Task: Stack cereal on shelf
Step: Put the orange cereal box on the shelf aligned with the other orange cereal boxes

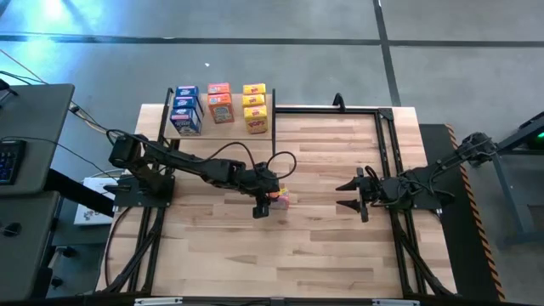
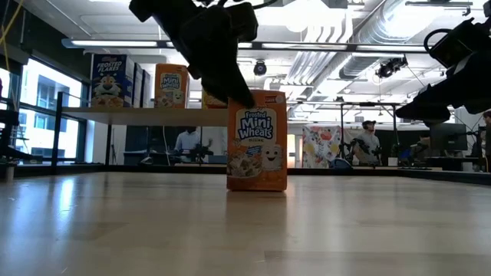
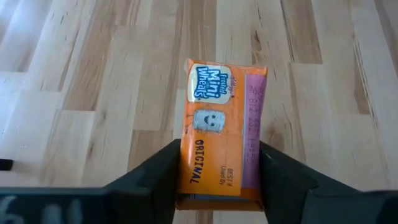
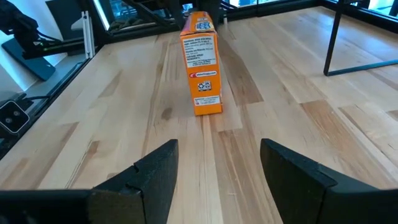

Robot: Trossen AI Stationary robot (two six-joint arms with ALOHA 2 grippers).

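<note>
Your left claw [image 3: 217, 180] is clamped on the upright orange cereal box [image 3: 221, 134] mid-desk [image 1: 340, 246], while your right claw [image 4: 217, 171] waits nearby, fingers apart.

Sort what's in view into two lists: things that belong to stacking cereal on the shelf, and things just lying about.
Job in hand:
- orange Mini-Wheats box standing on the table
- left gripper astride that box
- shelf
- cereal boxes already on the shelf

Lying about:
- right gripper, waiting open
- keyboard beside the table
</note>
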